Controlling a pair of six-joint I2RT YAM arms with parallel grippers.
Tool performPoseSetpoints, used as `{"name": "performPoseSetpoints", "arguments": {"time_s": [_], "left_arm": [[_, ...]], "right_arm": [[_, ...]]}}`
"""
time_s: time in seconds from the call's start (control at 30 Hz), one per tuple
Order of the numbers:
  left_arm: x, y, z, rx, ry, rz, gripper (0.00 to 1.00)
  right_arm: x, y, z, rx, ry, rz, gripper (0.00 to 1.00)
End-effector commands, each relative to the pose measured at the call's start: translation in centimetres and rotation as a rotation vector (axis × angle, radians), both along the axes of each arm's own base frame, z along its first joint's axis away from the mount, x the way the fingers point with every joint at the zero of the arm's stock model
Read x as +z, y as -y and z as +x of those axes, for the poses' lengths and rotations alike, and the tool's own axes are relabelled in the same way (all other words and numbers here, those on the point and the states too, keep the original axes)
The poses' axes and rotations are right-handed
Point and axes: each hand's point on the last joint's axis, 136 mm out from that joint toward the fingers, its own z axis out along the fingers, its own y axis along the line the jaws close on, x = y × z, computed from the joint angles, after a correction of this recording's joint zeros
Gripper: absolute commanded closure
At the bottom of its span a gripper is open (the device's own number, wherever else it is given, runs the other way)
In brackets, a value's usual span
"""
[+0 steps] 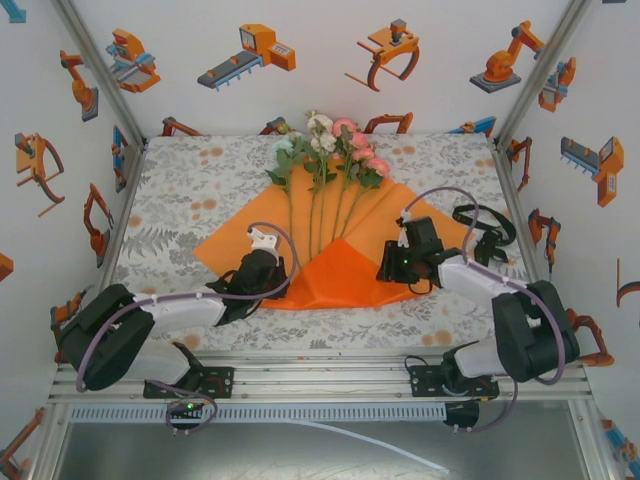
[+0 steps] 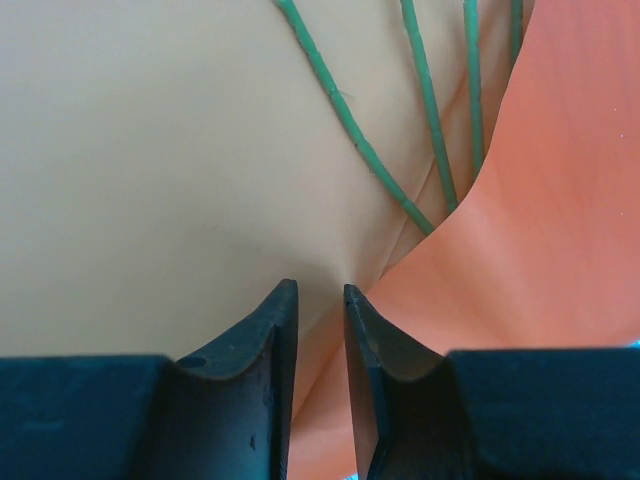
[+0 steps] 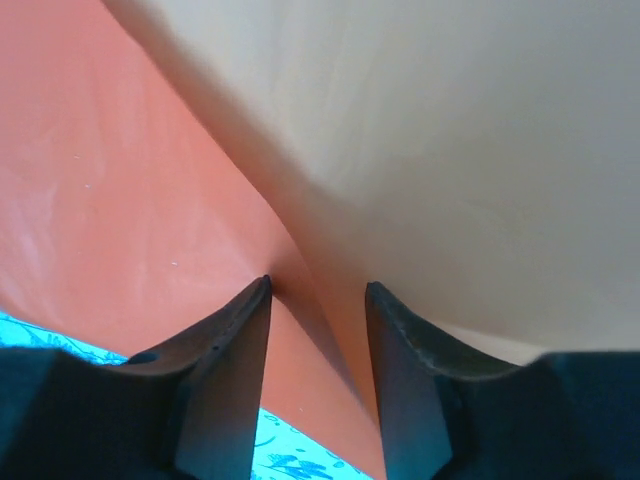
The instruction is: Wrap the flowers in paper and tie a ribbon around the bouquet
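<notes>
Closest to us, the left jaws stand a little apart with the edge of the folded flap point(image 2: 560, 200) running down into the narrow gap, and nothing is pinched; the right jaws stand wider apart, astride a raised crease of the paper point(image 3: 120, 200) without clamping it. From above, the left jaws sit at about seven o'clock of the orange sheet and the right jaws at about four o'clock, both low on the bench point(image 1: 190, 190). The flowers point(image 1: 330, 150) lie on the sheet, blooms at twelve o'clock and stems point(image 2: 350, 140) converging toward six, where their ends disappear under the flap. We judge the wrap as barely begun: one fold is made, no cone is rolled, and the ribbon point(image 1: 487, 222) lies untouched at three o'clock, just beside the right arm. With neither side held, we think the thin sheet may spring flat and uncover the stems. A careless close could catch one layer only, or crumple or tear the crease. Pulling one side harder than the other would probably skew the sheet and roll the loose stems apart. The right arm's elbow or cable could also drag the floppy ribbon toward the bench edge.
</notes>
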Motion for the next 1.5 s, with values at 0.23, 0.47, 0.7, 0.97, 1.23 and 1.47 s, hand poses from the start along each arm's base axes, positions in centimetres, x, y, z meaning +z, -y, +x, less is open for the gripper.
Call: {"name": "performPoseSetpoints", "arguments": {"time_s": [0.23, 0.47, 0.7, 0.97, 1.23, 1.47], "left_arm": [[7.5, -0.7, -3.7, -0.095, 0.047, -0.076, 0.68], [8.8, 6.2, -9.9, -0.440, -0.019, -0.257, 0.77], [3.7, 10.0, -6.5, -0.453, -0.030, -0.097, 0.77], [-0.1, 7.9, -3.9, -0.299, -0.086, -0.065, 0.76], [-3.0, 5.1, -4.8, -0.239, -0.171, -0.039, 0.78], [-3.0, 3.9, -5.0, -0.184, -0.178, -0.062, 0.70]], "right_arm": [[10.4, 0.5, -3.0, -0.041, 0.203, 0.039, 0.47], [9.0, -9.7, -8.2, 0.189, 0.135, 0.341, 0.64], [4.2, -10.9, -5.2, 0.149, 0.124, 0.160, 0.69], [0.0, -8.9, -4.7, 0.072, 0.072, 0.034, 0.72], [-1.2, -2.0, -5.0, -0.084, 0.050, -0.127, 0.72], [-2.1, 4.0, -6.6, -0.242, -0.017, -0.205, 0.74]]}}
